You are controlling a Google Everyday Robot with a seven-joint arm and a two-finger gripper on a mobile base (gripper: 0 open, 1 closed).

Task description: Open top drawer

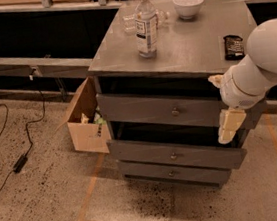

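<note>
- Claw (230,127) at right end of top drawer (143,107), away from knob (175,111); open.
- Risk: missing the knob; a jerked pull could topple the standing bottle (146,26) on the counter (196,45).

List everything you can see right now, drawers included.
Bottles: two, clear, on the cabinet top.
Bowl: one, white, back of the cabinet top.
Small flat item: one, black, cabinet top's right edge.
Top drawer: one, grey, under the cabinet top.
Lower drawers: two, grey, beneath it.
Cardboard box: one, brown, floor left of the cabinet.
Cables: two, black, floor at left.
Arm: one, white, at right.
Gripper: one, cream, before the top drawer's right end.
</note>
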